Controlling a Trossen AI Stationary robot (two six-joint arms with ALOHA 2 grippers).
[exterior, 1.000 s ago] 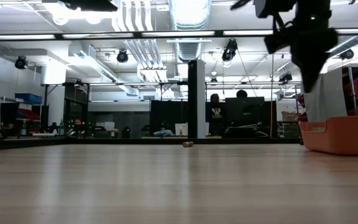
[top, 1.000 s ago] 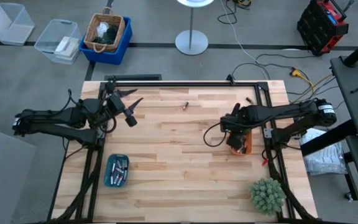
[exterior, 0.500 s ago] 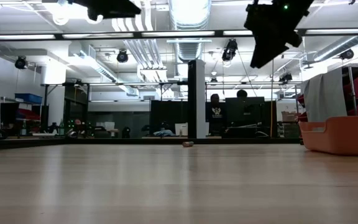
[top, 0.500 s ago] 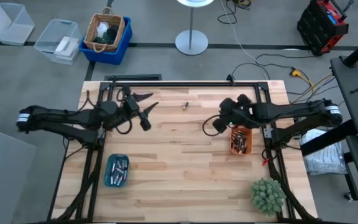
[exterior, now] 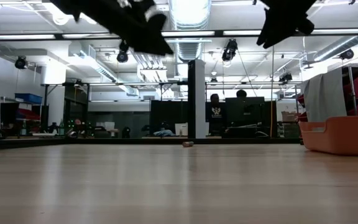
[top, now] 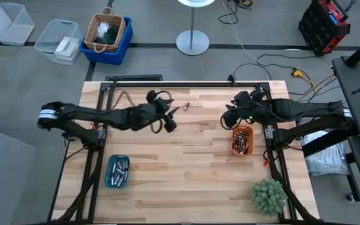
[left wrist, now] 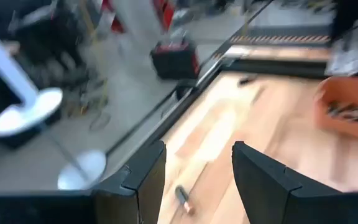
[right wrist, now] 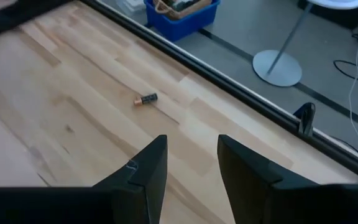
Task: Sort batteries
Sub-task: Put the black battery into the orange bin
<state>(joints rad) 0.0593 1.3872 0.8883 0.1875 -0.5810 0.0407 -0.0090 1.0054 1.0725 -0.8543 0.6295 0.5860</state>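
One lone battery [top: 185,105] lies on its side on the wooden table near the far edge; it also shows in the low view [exterior: 188,144]. My left gripper [top: 175,112] hovers open just left of it, and the battery [left wrist: 183,199] shows between its fingers, farther on and untouched. My right gripper [top: 227,119] hangs open in the air to the battery's right, off the far-left corner of the orange tray [top: 243,141]. The battery [right wrist: 146,99] lies well ahead of its fingers [right wrist: 143,174]. More batteries lie in the orange tray and in the teal tray [top: 117,172].
A small green plant [top: 269,197] stands at the near right corner. A black frame rail [top: 186,83] runs along the table's far edge. Bare wood lies between the two trays. A small dark object [left wrist: 247,79] lies by the far right corner.
My left gripper has swept from the table's left side toward the right, to just beside the lone battery. My right gripper has risen from over the orange tray and gone toward the far edge. The battery has stayed put.
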